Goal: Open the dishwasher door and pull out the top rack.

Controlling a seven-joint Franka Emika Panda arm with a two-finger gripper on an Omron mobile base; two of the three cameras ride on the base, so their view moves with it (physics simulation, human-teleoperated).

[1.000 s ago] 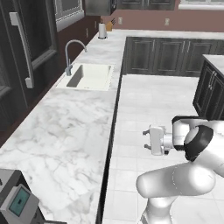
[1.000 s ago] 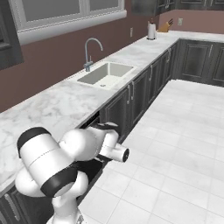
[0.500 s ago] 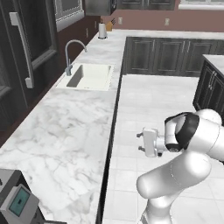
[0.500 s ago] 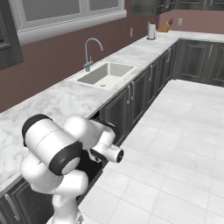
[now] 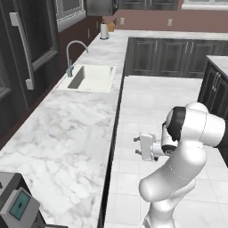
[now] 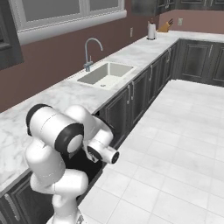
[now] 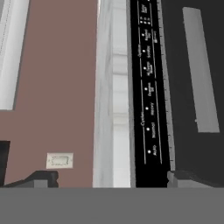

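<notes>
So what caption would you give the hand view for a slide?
Open gripper facing the shut dishwasher door, its handle and control strip beneath the counter edge.

A white marble counter (image 5: 67,129) runs along the wall and turns the corner at the far end. A pale sink (image 5: 91,78) is sunk into it, with a curved chrome faucet (image 5: 72,55) rising at its wall-side rim. At the far corner stand 1 white paper towel roll (image 5: 104,31) and a knife block (image 5: 111,26) just beside it. A small grey appliance (image 5: 15,205) sits at the counter's near end. The floor (image 6: 175,144) is pale tile.
</notes>
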